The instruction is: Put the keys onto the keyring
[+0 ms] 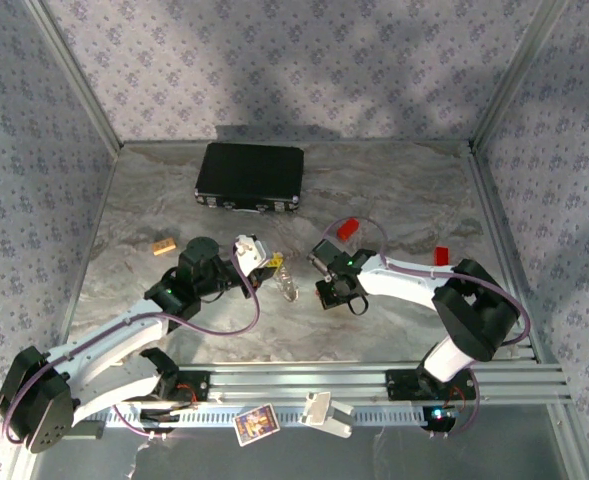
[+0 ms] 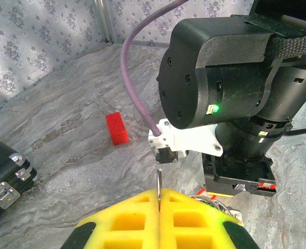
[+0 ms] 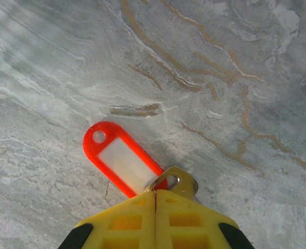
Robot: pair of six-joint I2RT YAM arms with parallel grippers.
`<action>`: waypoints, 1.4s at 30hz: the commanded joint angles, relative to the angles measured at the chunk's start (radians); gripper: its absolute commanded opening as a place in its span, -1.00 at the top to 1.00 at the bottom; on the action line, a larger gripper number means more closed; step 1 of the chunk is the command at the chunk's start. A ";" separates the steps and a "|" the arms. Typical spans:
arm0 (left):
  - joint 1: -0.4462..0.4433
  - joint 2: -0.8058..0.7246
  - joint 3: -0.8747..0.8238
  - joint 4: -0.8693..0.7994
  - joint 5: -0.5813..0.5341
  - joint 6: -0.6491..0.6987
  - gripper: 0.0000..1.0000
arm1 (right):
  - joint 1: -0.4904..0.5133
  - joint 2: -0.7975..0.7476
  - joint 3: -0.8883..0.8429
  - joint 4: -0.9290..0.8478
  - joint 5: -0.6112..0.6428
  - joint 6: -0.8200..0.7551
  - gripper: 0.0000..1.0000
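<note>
Right hand (image 3: 155, 199) pads shut on metal end of red key (image 3: 122, 160), head toward upper left, over desk (image 3: 220, 78). Left hand (image 2: 158, 199) pinched shut on thin metal sliver, prob the keyring (image 2: 158, 179). Bring key's loop square to ring end, slow

The top camera overlooks the whole table (image 1: 404, 190) from behind. The right wrist camera hovers close above it, the left is higher up, facing the right arm (image 2: 230, 67).
</note>
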 commanded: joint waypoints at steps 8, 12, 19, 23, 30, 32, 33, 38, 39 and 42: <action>-0.007 -0.032 0.029 0.033 -0.014 0.007 1.00 | 0.008 -0.245 -0.027 0.043 0.009 -0.140 1.00; -0.008 -0.033 0.020 0.070 -0.047 -0.012 1.00 | -0.003 -0.387 -0.082 0.124 -0.017 -0.262 1.00; -0.010 -0.046 0.027 0.079 -0.054 -0.047 1.00 | -0.089 -0.513 -0.100 0.231 -0.342 -0.497 1.00; -0.012 -0.064 0.029 0.067 -0.070 -0.080 1.00 | -0.132 -0.522 -0.076 0.233 -0.514 -0.569 1.00; -0.017 -0.074 0.040 0.030 -0.027 -0.108 1.00 | -0.153 -0.513 -0.010 0.211 -0.653 -0.644 1.00; -0.018 -0.070 0.041 0.026 -0.006 -0.110 1.00 | -0.155 -0.503 0.012 0.192 -0.666 -0.654 1.00; -0.020 -0.067 0.042 0.026 0.006 -0.109 1.00 | -0.155 -0.496 0.026 0.181 -0.672 -0.657 1.00; -0.035 -0.051 0.049 0.027 0.027 -0.088 1.00 | -0.152 -0.453 0.088 0.150 -0.696 -0.655 1.00; -0.037 -0.046 0.048 0.030 0.023 -0.084 1.00 | -0.150 -0.446 0.097 0.149 -0.697 -0.655 1.00; -0.043 -0.037 0.052 0.032 0.014 -0.070 1.00 | -0.141 -0.431 0.117 0.154 -0.685 -0.658 1.00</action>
